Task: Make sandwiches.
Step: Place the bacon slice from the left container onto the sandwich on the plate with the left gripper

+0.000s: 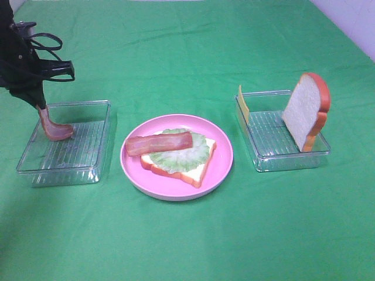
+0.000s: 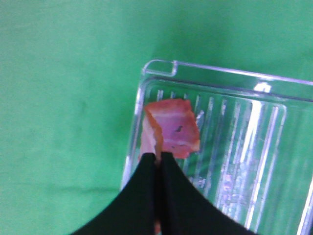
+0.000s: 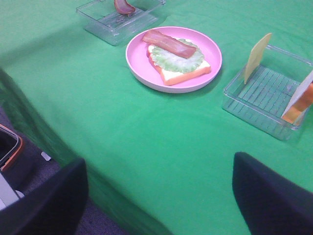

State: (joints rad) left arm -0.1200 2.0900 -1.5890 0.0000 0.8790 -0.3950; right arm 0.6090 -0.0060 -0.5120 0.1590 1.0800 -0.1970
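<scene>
— Lay it out for me, big to small.

— Green cloth [image 1: 187, 246], with a pink plate [image 1: 176, 193] in the middle between two clear trays. On the plate is the half-built sandwich [image 1: 196, 172]: bread, lettuce [image 1: 179, 155] and a first bacon strip [image 1: 158, 143], its long axis running side to side. The right tray [image 1: 293, 161] holds a standing bread slice [image 1: 304, 111] and a cheese slice [image 1: 243, 105] (both lean on the walls).

— And the next piece?

— A second bacon strip [image 1: 55, 130] in the left tray [image 1: 64, 175]. Its lower end appears to rest curled on the floor, and its upper end is pinched in the left gripper [image 2: 159, 155], jaws tight together. The plate lies just beside that tray, toward the middle, so the left arm is nearer.

— The right gripper [image 3: 160, 164]?

— Spread wide, holding nothing, well back from everything.
</scene>
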